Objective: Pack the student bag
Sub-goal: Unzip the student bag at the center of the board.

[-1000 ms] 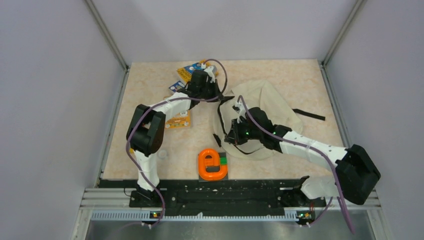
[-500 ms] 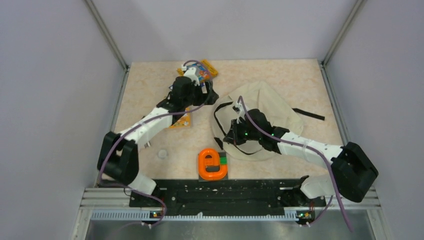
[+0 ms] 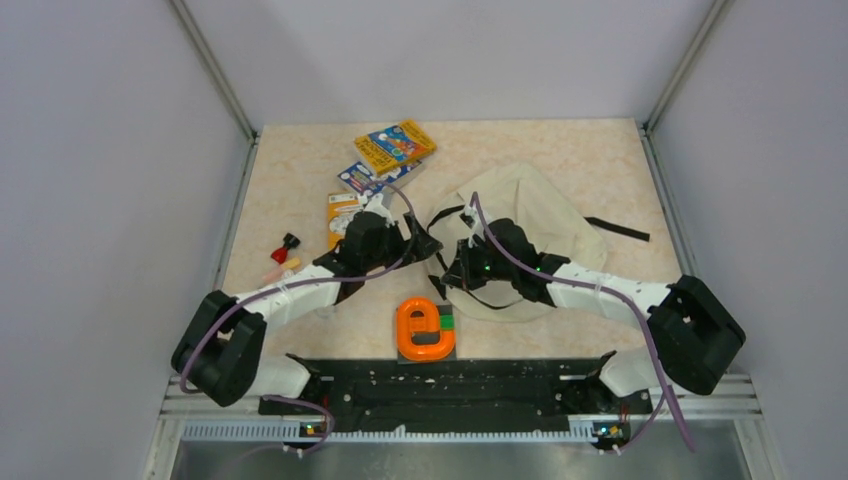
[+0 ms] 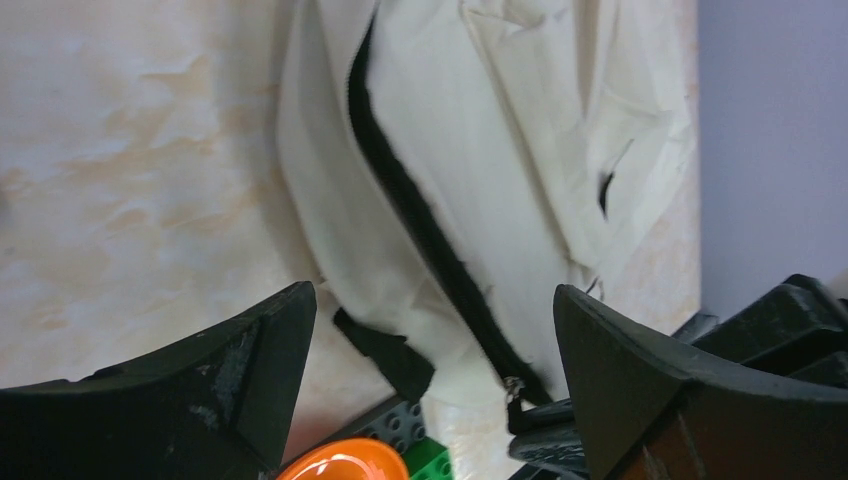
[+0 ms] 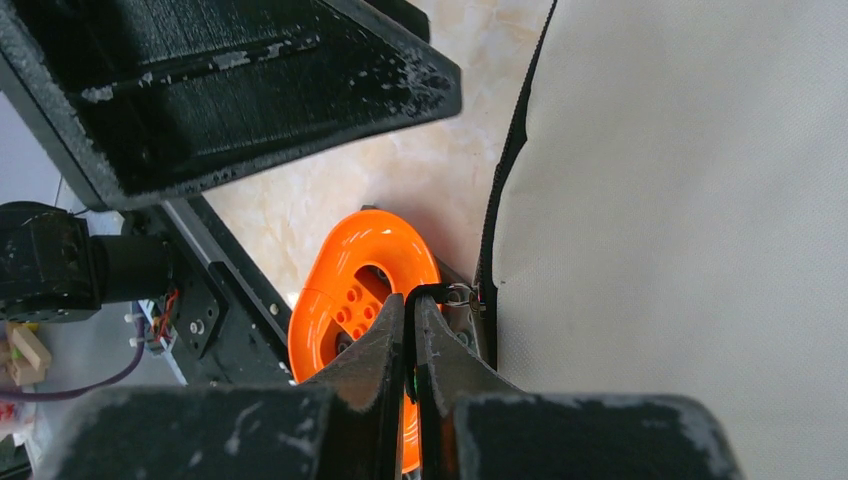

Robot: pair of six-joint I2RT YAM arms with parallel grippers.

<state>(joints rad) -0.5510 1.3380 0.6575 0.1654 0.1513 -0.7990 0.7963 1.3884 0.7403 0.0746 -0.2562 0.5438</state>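
The student bag point(image 3: 535, 215) is a cream fabric backpack with black zipper trim, lying right of the table's centre. My right gripper point(image 3: 457, 272) is at the bag's near-left edge, shut on the black zipper pull point(image 5: 425, 293), with cream fabric point(image 5: 680, 250) to its right. My left gripper point(image 3: 422, 246) hangs just left of it, jaws wide open and holding nothing. In the left wrist view its fingers point(image 4: 230, 370) frame the bag point(image 4: 500, 170), the black zipper line point(image 4: 420, 225) and a black strap end point(image 4: 385, 355).
An orange ring toy on grey and green bricks point(image 3: 425, 328) sits near the front edge, right below both grippers. Three colourful books point(image 3: 395, 146) point(image 3: 365, 178) point(image 3: 340, 208) lie at the back left. A small red and black item point(image 3: 287, 245) lies at the left. A black strap point(image 3: 618, 229) trails right.
My left arm has pulled back from the bag's far-left edge to the bag's near-left edge, and its jaws have opened. The right gripper has stayed on the zipper pull.
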